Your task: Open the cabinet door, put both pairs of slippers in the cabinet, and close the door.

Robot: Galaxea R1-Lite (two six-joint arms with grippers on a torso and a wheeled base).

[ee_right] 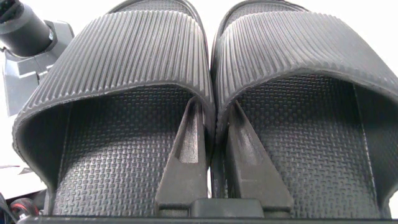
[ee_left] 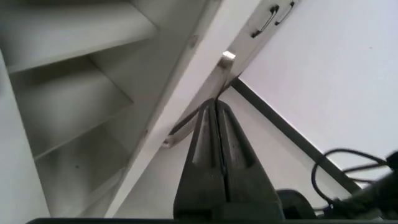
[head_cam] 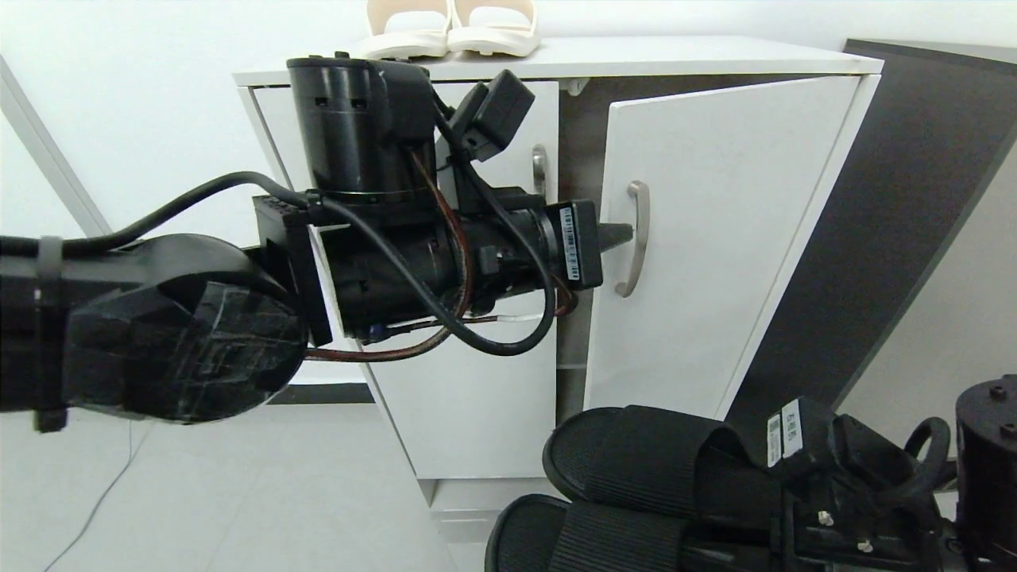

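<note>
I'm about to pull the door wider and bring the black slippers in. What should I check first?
1. Left gripper on the door handle: ok, its shut tips touch the handle.
2. Right door wide enough: not ok, only ajar.
3. Black slippers secure: ok, the right gripper pinches their inner walls together.
4. Shelves free: cannot tell, only partly seen.
5. Cream slippers: not ok, on the cabinet top, not yet stowed.
</note>
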